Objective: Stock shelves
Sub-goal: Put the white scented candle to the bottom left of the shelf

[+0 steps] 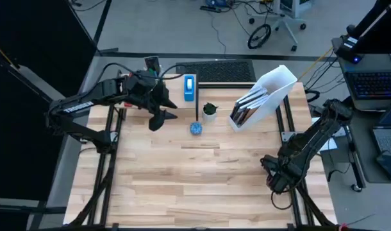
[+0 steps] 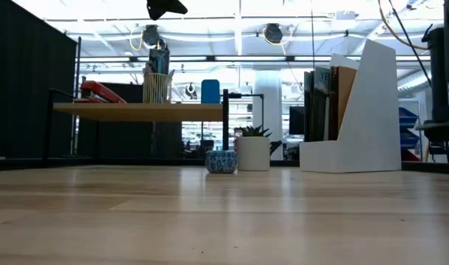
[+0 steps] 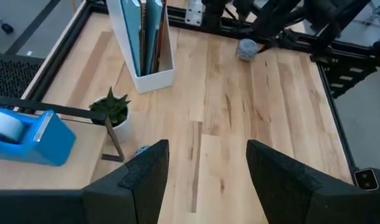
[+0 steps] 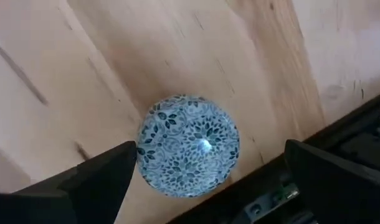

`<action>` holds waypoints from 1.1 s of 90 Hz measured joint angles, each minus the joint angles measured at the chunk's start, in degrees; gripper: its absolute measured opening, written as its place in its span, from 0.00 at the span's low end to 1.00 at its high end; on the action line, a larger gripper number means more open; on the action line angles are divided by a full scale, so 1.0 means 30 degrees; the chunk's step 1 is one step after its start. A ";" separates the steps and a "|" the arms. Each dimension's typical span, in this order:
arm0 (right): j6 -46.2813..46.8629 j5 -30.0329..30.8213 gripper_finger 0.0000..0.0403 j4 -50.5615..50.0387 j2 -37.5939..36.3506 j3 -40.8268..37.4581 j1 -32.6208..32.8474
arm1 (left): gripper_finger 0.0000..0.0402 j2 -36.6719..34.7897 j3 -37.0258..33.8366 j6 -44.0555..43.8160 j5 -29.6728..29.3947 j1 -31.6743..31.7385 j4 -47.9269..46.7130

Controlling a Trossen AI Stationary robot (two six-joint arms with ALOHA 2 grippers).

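The pale butcher-block wooden tabletop (image 1: 202,173) looks smooth with a soft sheen. The low light-wood plank shelf (image 2: 140,111) stands on thin matt black metal legs (image 2: 226,129). The round blue-and-white floral-patterned tin (image 4: 189,145) looks glossy. The blue tape dispenser (image 3: 29,135) looks like smooth plastic.

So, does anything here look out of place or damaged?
The file holder stands slanted to the table's edges. A round patterned piece lies near the table's edge, under the open right hand. Nothing looks spilled or broken.
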 joint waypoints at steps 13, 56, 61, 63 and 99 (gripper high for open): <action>0.0000 -0.0097 0.97 0.1574 0.0000 -0.0794 0.0000 | 0.50 0.0241 0.0001 0.0000 0.0000 0.0000 -0.0033; 0.1526 -0.1178 0.86 0.8377 -0.0019 -0.3207 -0.0007 | 0.50 0.0750 0.0022 0.0000 0.0003 0.0000 0.0003; 0.1674 -0.1196 0.79 0.8347 -0.0007 -0.3214 -0.0034 | 0.50 0.0708 0.0022 0.0004 0.0005 0.0000 0.0000; 0.1741 -0.1196 0.76 0.8341 -0.0007 -0.3222 -0.0066 | 0.50 0.0693 0.0022 0.0007 0.0007 0.0007 0.0007; 0.1818 -0.1489 0.67 1.1295 -0.0013 -0.3222 -0.2685 | 0.50 0.0614 0.0015 0.0000 0.0007 0.0007 -0.0109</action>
